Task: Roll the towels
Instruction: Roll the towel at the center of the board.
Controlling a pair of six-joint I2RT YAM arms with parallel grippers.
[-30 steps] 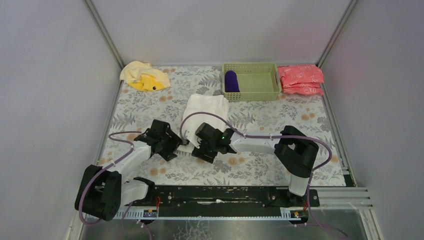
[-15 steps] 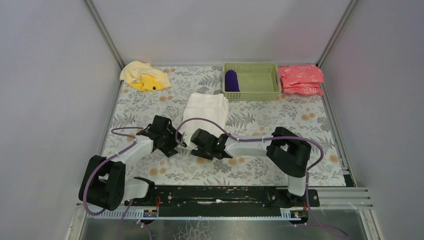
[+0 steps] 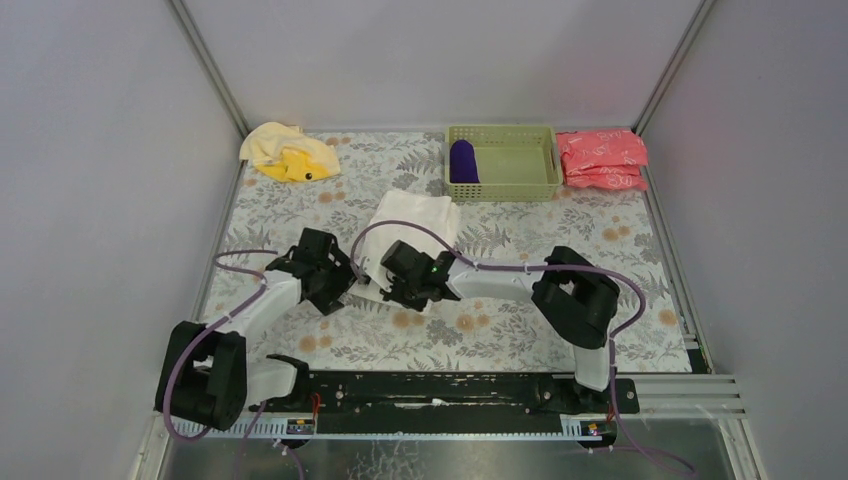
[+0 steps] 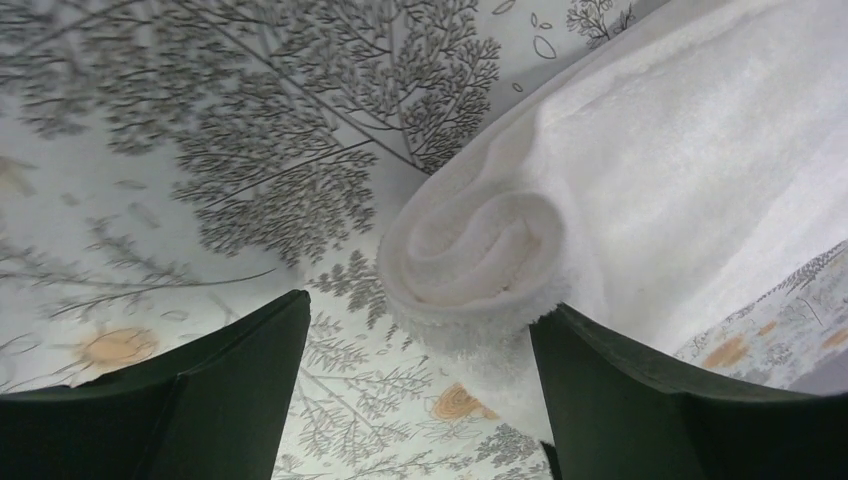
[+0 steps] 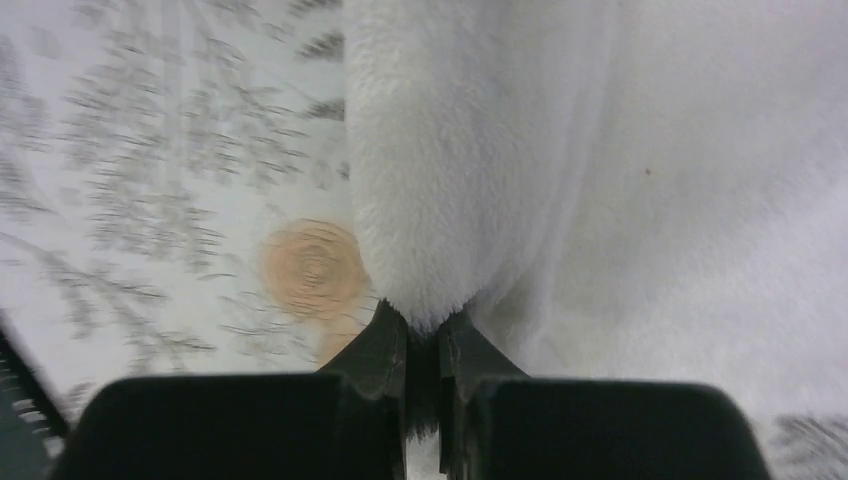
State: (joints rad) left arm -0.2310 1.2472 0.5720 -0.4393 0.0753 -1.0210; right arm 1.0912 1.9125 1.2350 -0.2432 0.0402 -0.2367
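Surface: floral-print table cover (image 3: 520, 335), lying flat, boxed in by plain grey walls (image 3: 90, 200) left, far and right. The large white towel (image 3: 418, 212) lies mid-table with its near end rolled into a tight coil between the two grippers. Left gripper (image 4: 422, 312): fingers spread wide, straddling the coil's end face, nothing clamped. Right gripper (image 5: 422, 325): pinched closed on a fold at the towel's near edge. Ahead of both, the flat part of the towel runs toward the light green basket (image 3: 505, 192) at the far edge. The small dark purple towel (image 3: 461, 162) sits rolled in the basket's left end. Pale yellow towel (image 3: 288, 153): crumpled, far ahead-left of the left gripper, in the corner. Pink-red packets (image 3: 602, 158): far ahead-right of the right gripper, just beside the basket. Bare cover lies outboard of each gripper and behind them.
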